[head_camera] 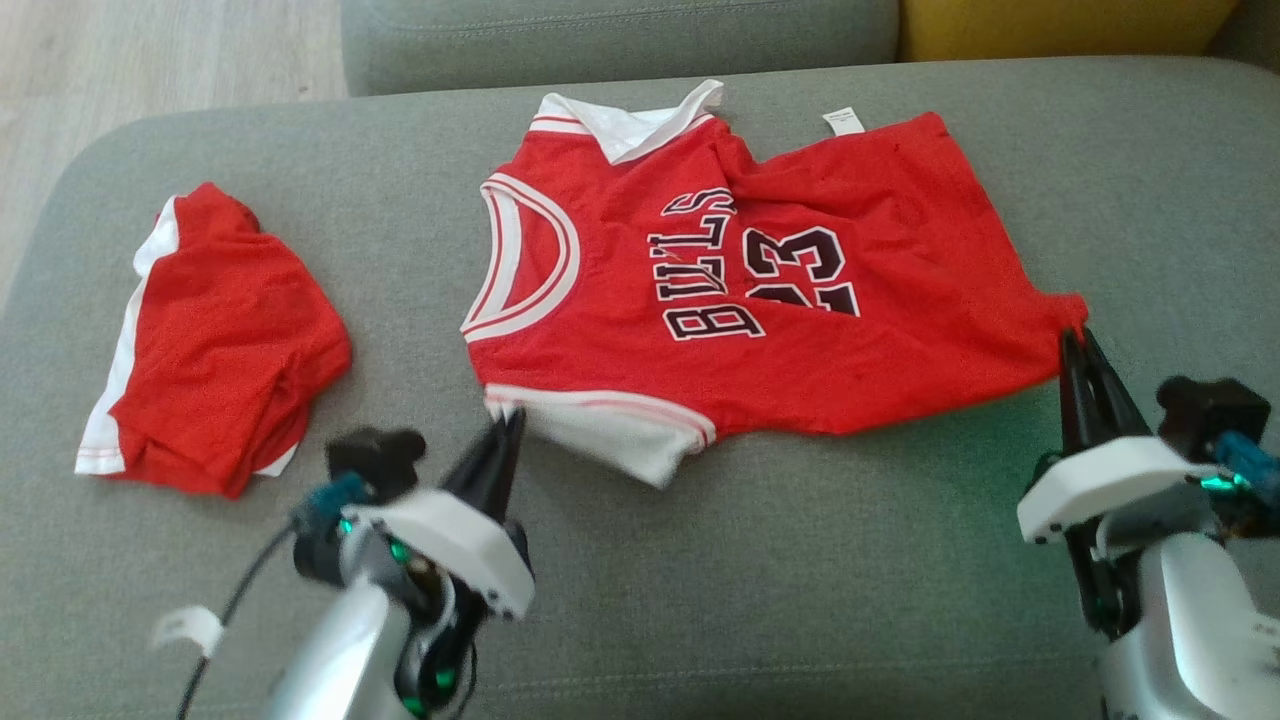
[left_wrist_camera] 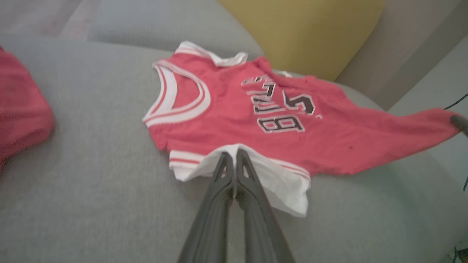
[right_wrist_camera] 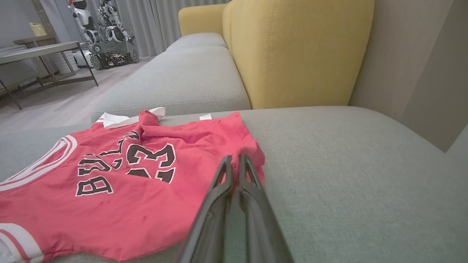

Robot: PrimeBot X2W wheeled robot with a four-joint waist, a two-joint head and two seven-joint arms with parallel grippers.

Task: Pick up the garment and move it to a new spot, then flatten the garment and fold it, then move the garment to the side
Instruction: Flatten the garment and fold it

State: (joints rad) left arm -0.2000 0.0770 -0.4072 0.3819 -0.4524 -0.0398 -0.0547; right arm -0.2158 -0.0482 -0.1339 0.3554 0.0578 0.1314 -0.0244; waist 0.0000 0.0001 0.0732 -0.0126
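Both corners pinched, flattening under way
The left end effector [head_camera: 510,420] is clamped on the white sleeve [head_camera: 610,440], the right end effector [head_camera: 1075,340] on the hem corner [head_camera: 1068,312] of the red Bulls jersey [head_camera: 700,300], lying creased on the grey sofa cushion [head_camera: 800,570]; next, I'd say, an even outward pull

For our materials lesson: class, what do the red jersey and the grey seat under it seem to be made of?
The red jersey: thin, matte knit fabric, perhaps polyester or cotton; it creases softly and lies limp. The grey seat: matte woven upholstery cloth, judging by its fine speckled texture; fibre unclear.
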